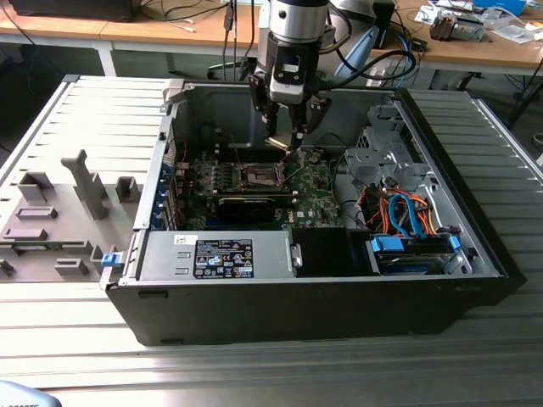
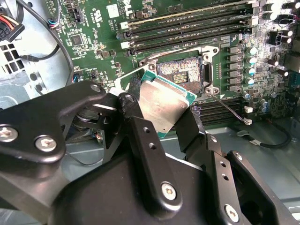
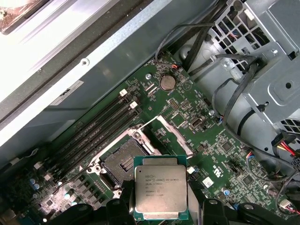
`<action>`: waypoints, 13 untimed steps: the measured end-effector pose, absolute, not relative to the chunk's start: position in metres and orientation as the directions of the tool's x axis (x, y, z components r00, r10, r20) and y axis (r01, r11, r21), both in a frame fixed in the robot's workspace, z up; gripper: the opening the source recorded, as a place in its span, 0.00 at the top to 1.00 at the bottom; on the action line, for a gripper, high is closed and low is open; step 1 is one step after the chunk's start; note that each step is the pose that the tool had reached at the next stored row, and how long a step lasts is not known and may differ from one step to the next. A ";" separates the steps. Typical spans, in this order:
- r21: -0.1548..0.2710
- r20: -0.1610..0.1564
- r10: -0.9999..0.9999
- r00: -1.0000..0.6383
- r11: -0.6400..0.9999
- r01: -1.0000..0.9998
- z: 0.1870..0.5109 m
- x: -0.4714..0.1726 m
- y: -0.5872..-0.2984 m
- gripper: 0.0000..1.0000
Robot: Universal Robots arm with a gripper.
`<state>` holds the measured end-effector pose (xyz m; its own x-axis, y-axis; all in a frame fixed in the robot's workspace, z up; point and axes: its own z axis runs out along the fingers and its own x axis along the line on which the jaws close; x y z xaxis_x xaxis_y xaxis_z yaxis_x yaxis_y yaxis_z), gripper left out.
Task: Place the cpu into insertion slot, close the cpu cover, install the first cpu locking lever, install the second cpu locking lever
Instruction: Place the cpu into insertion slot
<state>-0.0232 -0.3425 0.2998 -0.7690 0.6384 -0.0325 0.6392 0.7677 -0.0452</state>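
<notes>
The arm [image 1: 297,25] comes straight down from above, wrist vertical, with the claw [image 1: 287,136] dipped inside an open computer case [image 1: 322,297]. The case lies on its side on a ribbed metal worktop [image 1: 254,365]. A grey tray [image 1: 59,212] of moulded holders sits at the exterior view's left, and wooden desks [image 1: 170,30] strewn with cables run along the back. Now the grip: both black fingers [image 2: 140,136] are pinched in on opposite edges of the cpu [image 3: 161,190], its silver top facing the first wrist view. The chip hangs tilted over the green motherboard [image 3: 211,154], right beside the insertion slot [image 3: 123,161] but not seated. That slot is bare, its dark contact field showing. The cpu cover [image 3: 168,133] stands swung up, open alongside it.
</notes>
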 end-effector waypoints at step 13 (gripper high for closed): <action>-0.045 -0.032 0.644 -0.764 0.763 0.645 0.299 -0.023 -0.342 0.45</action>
<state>-0.0232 -0.3424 0.2994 -0.7642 0.6441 -0.0325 0.6449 0.7629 -0.0452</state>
